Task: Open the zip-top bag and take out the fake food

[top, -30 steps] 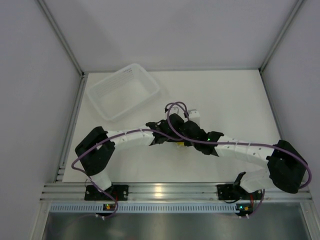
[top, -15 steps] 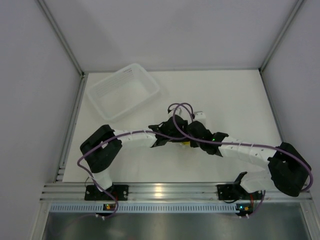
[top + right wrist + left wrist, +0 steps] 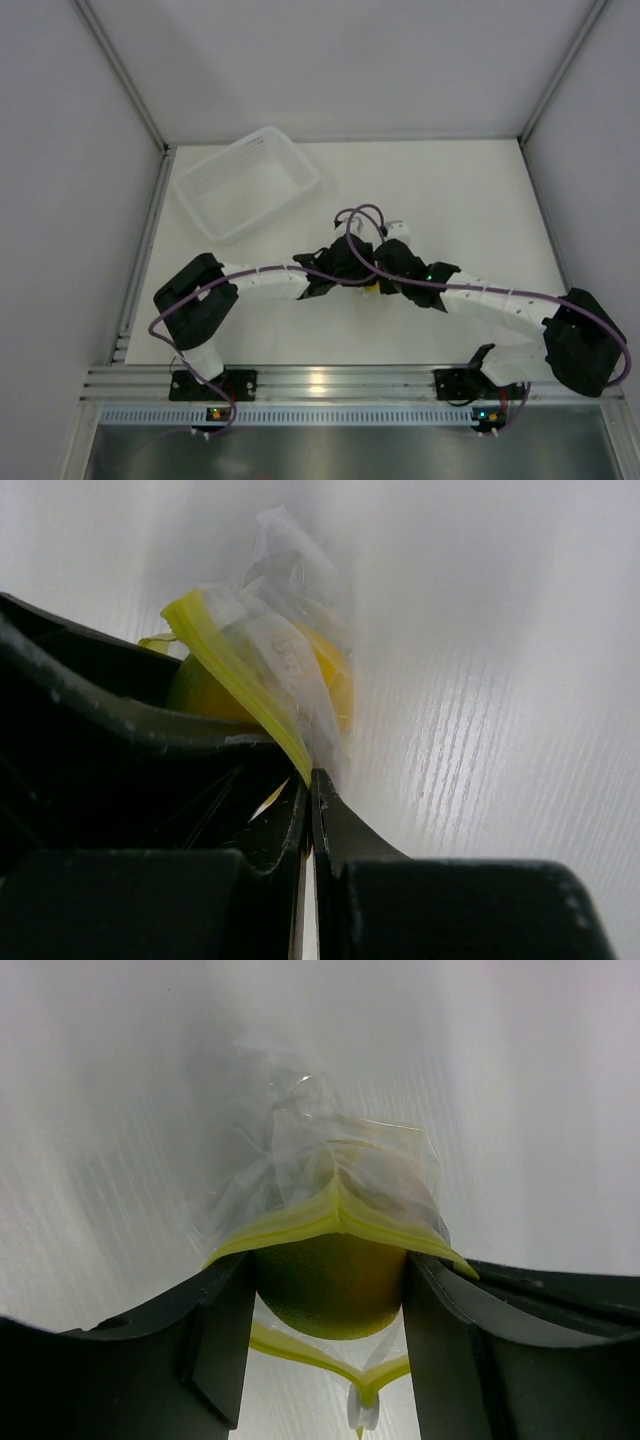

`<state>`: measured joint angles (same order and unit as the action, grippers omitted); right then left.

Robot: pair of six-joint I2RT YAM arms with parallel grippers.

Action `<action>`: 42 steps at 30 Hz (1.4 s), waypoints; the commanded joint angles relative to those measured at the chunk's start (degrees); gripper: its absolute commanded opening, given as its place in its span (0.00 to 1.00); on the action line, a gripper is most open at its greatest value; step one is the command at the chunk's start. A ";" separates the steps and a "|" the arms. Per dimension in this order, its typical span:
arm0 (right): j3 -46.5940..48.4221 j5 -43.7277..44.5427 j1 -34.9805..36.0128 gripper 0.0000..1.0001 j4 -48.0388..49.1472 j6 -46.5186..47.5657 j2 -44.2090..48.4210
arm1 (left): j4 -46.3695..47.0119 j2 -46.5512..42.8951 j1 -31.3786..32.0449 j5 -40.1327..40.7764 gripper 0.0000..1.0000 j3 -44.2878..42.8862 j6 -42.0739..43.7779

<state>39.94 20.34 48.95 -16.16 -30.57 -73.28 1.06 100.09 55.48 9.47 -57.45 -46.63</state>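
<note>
The zip-top bag [image 3: 335,1155] lies crinkled on the white table, its yellow zip strip [image 3: 300,1222] spread apart at the mouth. The fake food [image 3: 330,1285], green and yellow, sits in that mouth between my left gripper's fingers. My left gripper [image 3: 325,1290] is shut on the fruit. My right gripper [image 3: 308,780] is shut on the bag's edge by the yellow zip strip [image 3: 240,695], with the fruit [image 3: 200,695] just beyond. In the top view both grippers meet mid-table, left [image 3: 348,270] and right [image 3: 385,268], and hide most of the bag.
A translucent white basket [image 3: 247,183] stands at the back left, tilted on the table. Grey walls enclose the table on three sides. The aluminium rail with both arm bases [image 3: 320,382] runs along the near edge.
Both grippers have shifted a little to the right together with the bag, and the left arm has stretched out further. The left gripper has closed further, onto the fruit; the right grip stays the same.
</note>
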 commanded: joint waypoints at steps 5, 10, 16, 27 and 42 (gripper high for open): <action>9.09 3.74 0.01 0.00 -2.20 3.67 0.86 | 3.07 -10.70 2.17 0.11 0.00 3.65 4.00; 12.61 4.44 -0.61 0.00 -3.61 5.69 -0.46 | 5.97 -15.45 2.17 -3.06 0.00 7.00 4.71; 16.03 4.45 -0.87 0.00 -5.81 7.98 -3.53 | 8.43 -22.74 2.26 -2.01 0.00 11.39 7.16; 12.62 -0.73 -0.44 0.00 -2.21 5.44 -2.49 | 10.37 -30.39 2.26 10.46 0.00 16.67 5.42; 7.61 0.23 -2.45 0.00 2.10 2.79 -0.20 | -6.77 -27.94 -7.20 25.69 0.00 4.28 4.00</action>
<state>47.72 19.42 47.79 -18.02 -27.03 -75.90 -1.17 71.77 53.69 32.73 -48.66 -43.11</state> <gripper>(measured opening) 0.009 0.594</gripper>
